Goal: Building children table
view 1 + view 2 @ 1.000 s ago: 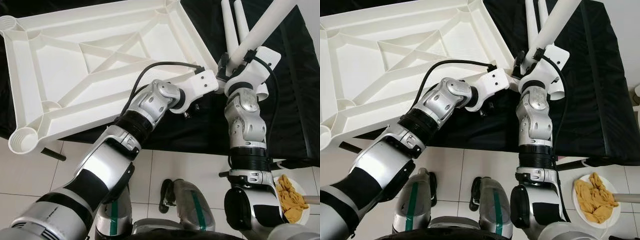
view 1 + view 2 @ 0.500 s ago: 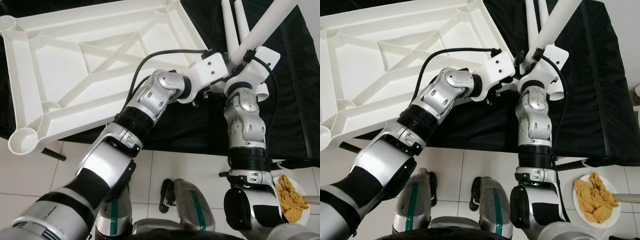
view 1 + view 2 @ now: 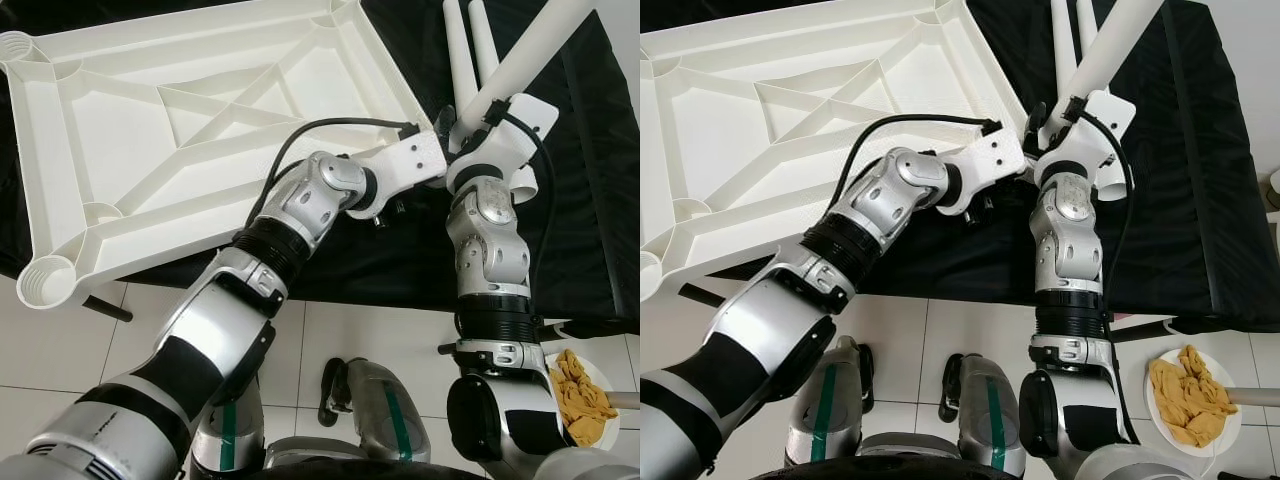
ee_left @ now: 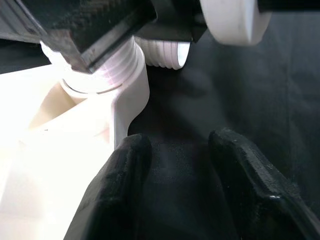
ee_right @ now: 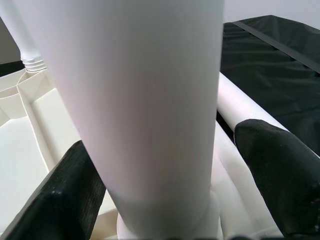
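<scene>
Lying upside down on a black cloth [image 3: 590, 200], a white plastic table top [image 3: 130, 150] is seen with its ribbed underside facing up and a round leg socket at each corner; one near corner socket [image 3: 45, 280] overhangs the cloth's edge above the tiled floor [image 3: 60, 350]. At the corner nearest the robot's right side, a white table leg [image 3: 520, 55] is flanked by the right gripper [image 5: 165, 200], its two black fingers open on either side of the tube, which stands tilted with its lower end at that corner socket [image 4: 97, 75]. Whether the leg is fully seated cannot be told. Two further white legs [image 3: 470, 50] are noted lying on the cloth just beyond that corner. The left gripper [image 4: 180, 175] is positioned just beside the same corner, its fingers [image 4: 120, 185] spread apart over the cloth with nothing between them; one finger lies close against the table top's edge. A white plate [image 3: 1160, 400] bearing yellow crumpled material [image 3: 1190, 405] is observed on the floor by the robot's right side.
</scene>
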You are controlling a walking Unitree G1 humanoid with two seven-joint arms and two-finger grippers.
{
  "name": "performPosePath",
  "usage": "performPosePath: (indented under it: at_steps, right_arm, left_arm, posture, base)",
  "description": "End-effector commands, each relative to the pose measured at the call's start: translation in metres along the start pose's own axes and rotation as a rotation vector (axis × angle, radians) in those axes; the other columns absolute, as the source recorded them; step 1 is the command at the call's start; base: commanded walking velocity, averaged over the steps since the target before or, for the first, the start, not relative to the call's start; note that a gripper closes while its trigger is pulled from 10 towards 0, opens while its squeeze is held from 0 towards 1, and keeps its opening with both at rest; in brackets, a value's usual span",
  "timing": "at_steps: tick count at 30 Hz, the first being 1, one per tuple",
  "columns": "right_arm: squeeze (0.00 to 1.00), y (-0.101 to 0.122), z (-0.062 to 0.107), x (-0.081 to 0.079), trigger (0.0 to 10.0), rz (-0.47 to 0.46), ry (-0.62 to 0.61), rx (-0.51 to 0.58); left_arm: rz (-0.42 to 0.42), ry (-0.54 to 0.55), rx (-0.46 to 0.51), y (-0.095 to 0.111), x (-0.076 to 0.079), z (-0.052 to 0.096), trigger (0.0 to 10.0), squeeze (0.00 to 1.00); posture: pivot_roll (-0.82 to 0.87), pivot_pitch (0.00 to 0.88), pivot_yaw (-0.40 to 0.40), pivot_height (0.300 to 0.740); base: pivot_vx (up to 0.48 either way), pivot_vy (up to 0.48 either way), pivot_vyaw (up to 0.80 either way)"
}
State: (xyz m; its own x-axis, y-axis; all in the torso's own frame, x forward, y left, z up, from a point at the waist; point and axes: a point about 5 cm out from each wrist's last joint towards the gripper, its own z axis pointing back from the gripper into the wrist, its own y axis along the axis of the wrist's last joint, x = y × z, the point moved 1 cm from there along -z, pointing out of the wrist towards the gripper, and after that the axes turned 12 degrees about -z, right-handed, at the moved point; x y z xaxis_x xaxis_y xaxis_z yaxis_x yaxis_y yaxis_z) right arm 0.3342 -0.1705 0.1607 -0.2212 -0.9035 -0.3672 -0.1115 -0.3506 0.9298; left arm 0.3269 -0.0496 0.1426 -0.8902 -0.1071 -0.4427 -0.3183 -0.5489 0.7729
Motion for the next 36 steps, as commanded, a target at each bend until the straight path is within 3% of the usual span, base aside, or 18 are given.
performPosePath:
  at_steps: [1, 9, 12, 20, 25, 26, 28, 36]
  right_arm:
    - [0.08, -0.004, 0.001, 0.005, 10.0, -0.007, -0.02, -0.02]
    - [0.08, -0.003, 0.001, 0.005, 10.0, -0.007, -0.022, -0.018]
    - [0.08, -0.002, 0.0, 0.005, 10.0, -0.007, -0.021, -0.016]
    - [0.07, 0.0, 0.001, 0.005, 10.0, -0.013, -0.003, -0.008]
    - [0.05, 0.001, 0.001, 0.005, 10.0, -0.024, 0.003, -0.001]
    - [0.0, 0.002, 0.001, 0.004, 10.0, -0.024, 0.008, 0.002]
    - [0.0, 0.004, 0.001, 0.003, 10.0, -0.027, 0.013, 0.007]
    - [0.0, 0.005, 0.001, 0.002, 10.0, -0.031, 0.012, 0.011]
  left_arm:
    - [0.014, 0.309, -0.086, -0.009, -0.015, 0.001, 10.0, 0.0]
    - [0.01, 0.298, -0.028, -0.001, -0.018, 0.006, 10.0, 0.0]
    - [-0.015, 0.309, 0.023, 0.006, -0.024, 0.015, 10.0, 0.0]
    - [-0.015, 0.349, 0.018, 0.005, -0.034, 0.026, 10.0, 0.0]
    - [-0.009, 0.358, -0.006, 0.001, -0.034, 0.025, 10.0, 0.0]
    - [-0.009, 0.356, -0.034, -0.003, -0.033, 0.023, 10.0, 0.0]
    - [-0.008, 0.362, -0.091, -0.011, -0.029, 0.02, 10.0, 0.0]
    - [0.023, 0.385, -0.148, -0.021, -0.026, 0.016, 10.0, 0.0]
  posture:
    - [0.05, 0.049, -0.071, 0.74]
    - [0.04, 0.06, -0.075, 0.74]
    - [0.04, 0.064, -0.075, 0.74]
    - [0.04, 0.072, -0.074, 0.74]
    - [0.04, 0.073, -0.074, 0.74]
    - [0.03, 0.073, -0.073, 0.74]
    - [0.03, 0.074, -0.071, 0.74]
    - [0.02, 0.077, -0.065, 0.74]
  base:
    - [0.0, 0.0, 0.0]
    - [0.0, 0.0, 0.0]
    - [0.0, 0.0, 0.0]
    - [0.0, 0.0, 0.0]
    - [0.0, 0.0, 0.0]
    - [0.0, 0.0, 0.0]
    - [0.0, 0.0, 0.0]
    - [0.0, 0.0, 0.0]
